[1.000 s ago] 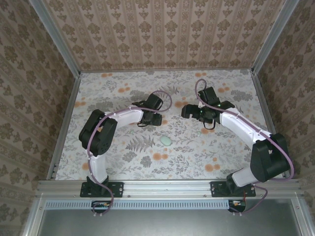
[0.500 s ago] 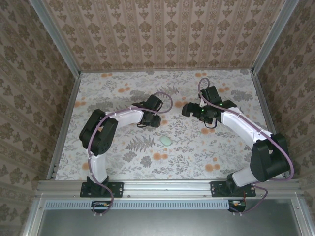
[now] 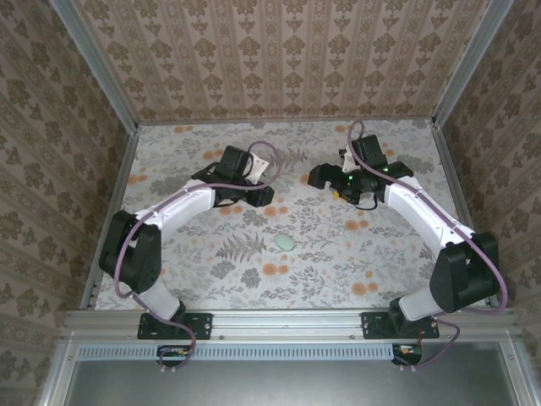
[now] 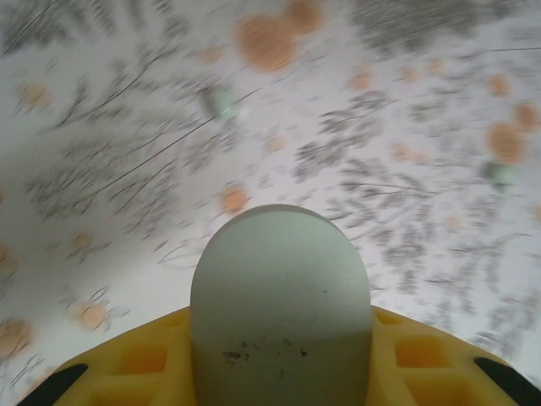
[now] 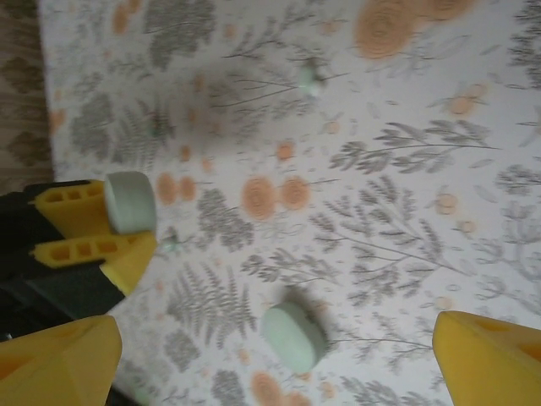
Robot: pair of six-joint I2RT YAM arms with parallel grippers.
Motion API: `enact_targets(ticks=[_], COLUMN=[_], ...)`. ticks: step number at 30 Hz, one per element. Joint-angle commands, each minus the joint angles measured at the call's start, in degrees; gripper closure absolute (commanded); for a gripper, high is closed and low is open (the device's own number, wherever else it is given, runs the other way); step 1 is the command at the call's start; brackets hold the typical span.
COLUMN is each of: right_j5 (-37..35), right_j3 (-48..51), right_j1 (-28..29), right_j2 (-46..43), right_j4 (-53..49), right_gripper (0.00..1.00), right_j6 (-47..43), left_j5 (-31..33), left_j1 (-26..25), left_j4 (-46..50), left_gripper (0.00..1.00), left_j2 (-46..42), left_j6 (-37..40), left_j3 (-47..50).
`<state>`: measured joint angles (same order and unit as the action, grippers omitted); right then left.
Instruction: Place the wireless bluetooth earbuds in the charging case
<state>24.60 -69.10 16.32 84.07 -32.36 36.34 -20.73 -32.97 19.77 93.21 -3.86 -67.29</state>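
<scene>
- The left gripper (image 4: pixel 281 342) pinches a mint-green rounded piece (image 4: pixel 279 288) between its yellow fingers. It seems to be held clear of the floral tabletop (image 3: pixel 380 262). It looks like the charging case or one half of it; I cannot tell which.
- A mint-green oval (image 3: pixel 286 242) of much the same look lies on the table near the middle, toward the arm bases and apart from both grippers.
- Two small mint specks on the table are part of the cloth's printed pattern, not the task's buds. One speck (image 4: pixel 221 103) is ahead of the left gripper, the other speck (image 4: pixel 500 173) off to one side. Blur hides their shape.
- The right gripper (image 3: pixel 319 177) hovers with its fingers spread wide and nothing between them, facing the left one.
- Step in hand, as I judge it: getting the case ready, with no bud seated yet.
- The next move calls for a steady left gripper and a careful pinch by the right one on the held piece, before the left lets go.
- Room: the two grippers are near each other at mid-table, so collision is the main risk. The metal rails (image 3: pixel 110 211) and the walls are well apart.
</scene>
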Motion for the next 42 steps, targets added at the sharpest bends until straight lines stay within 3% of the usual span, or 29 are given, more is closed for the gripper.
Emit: enact_targets(ticks=[1, 7, 15, 23, 34, 42], right_j5=[8.9, 14.2, 15.9, 17.5, 19.5, 21.6], right_j3=[-4.1, -8.4, -7.8, -6.7, -7.6, -6.7], right_j1=[0.2, 2.9, 3.6, 4.4, 6.3, 6.3], right_j2=[0.0, 2.6, 4.4, 5.2, 7.4, 7.0], right_j4=[-1.7, -3.6, -5.2, -4.5, -4.7, -0.4], right_gripper=[0.06, 0.07, 0.12, 0.24, 0.45, 0.78], right_j6=[2.3, 2.5, 2.7, 2.9, 3.6, 7.9], left_j5=[-14.3, -23.9, -26.1, -26.8, -27.3, -27.4], left_j1=[-0.3, -1.0, -2.5, -3.1, -2.7, -1.3], left_j4=[-0.6, -5.0, -6.0, -5.6, -4.8, -1.5], left_gripper=[0.71, 0.71, 0.71, 0.71, 0.7, 0.61], left_j2=[-1.7, -3.4, -4.7, -5.0, -4.4, -4.5], left_j6=[6.9, 8.4, 11.0, 11.7, 11.9, 12.7], left_j3=[-0.7, -0.4, -1.2, -2.0, -3.0, -4.4])
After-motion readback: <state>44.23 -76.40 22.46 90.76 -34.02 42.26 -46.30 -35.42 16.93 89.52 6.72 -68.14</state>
